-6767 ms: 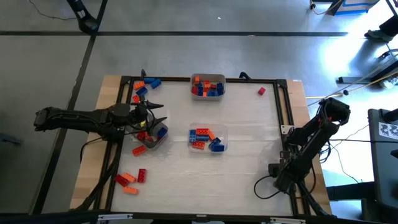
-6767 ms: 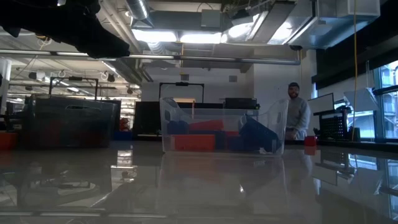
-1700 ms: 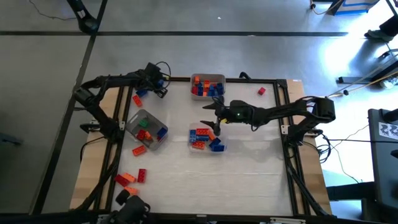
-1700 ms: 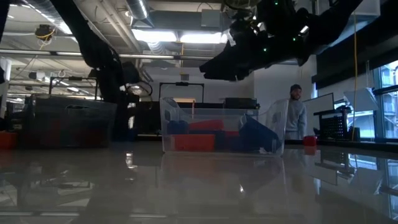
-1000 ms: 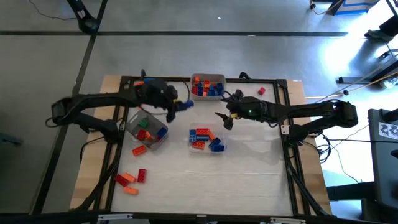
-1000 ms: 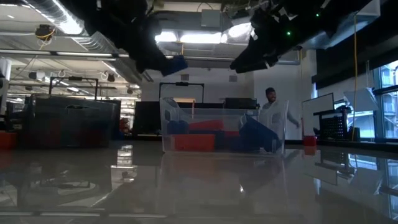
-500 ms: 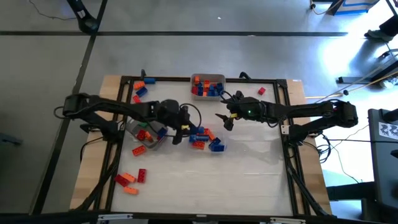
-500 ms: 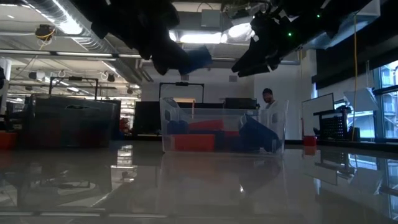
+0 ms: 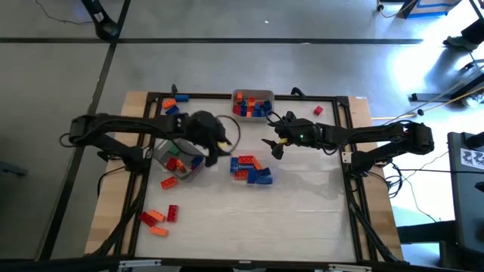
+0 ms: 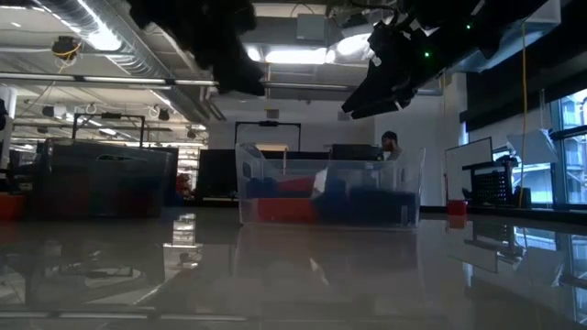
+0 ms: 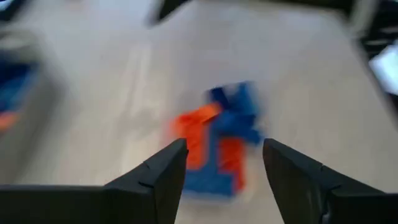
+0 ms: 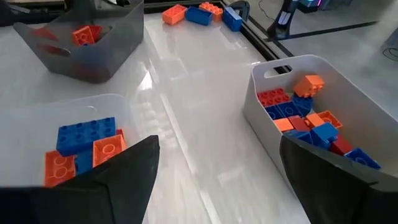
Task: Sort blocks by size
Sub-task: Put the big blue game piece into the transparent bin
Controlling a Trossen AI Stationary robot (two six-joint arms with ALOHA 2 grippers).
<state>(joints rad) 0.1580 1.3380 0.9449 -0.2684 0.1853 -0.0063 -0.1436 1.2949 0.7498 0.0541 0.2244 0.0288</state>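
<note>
The blocks are small studded bricks in red, orange and blue. A pile of them lies in the middle clear tray (image 9: 272,160), seen blurred in the left wrist view as blue and orange blocks (image 11: 221,134). My left gripper (image 9: 220,149) (image 11: 225,149) hangs open above the table just left of that tray, with nothing between its fingers. My right gripper (image 9: 272,145) (image 12: 219,146) hangs open and empty between the middle tray and the far tray (image 9: 252,95), which holds more blocks (image 12: 305,115).
A dark tray (image 9: 168,151) with a few blocks stands under the left arm. Loose blocks lie at the far left (image 9: 172,106) and near left (image 9: 159,215), and one red block (image 9: 318,110) lies at the far right. A black frame (image 9: 344,136) edges the table.
My left gripper has carried a blue block from beside the far tray toward the near edge, up to the middle tray, and has let it go. The block no longer shows at its fingers, and the middle tray's pile shows more blue. My right gripper has swung in from the right edge over the table and now holds still.
</note>
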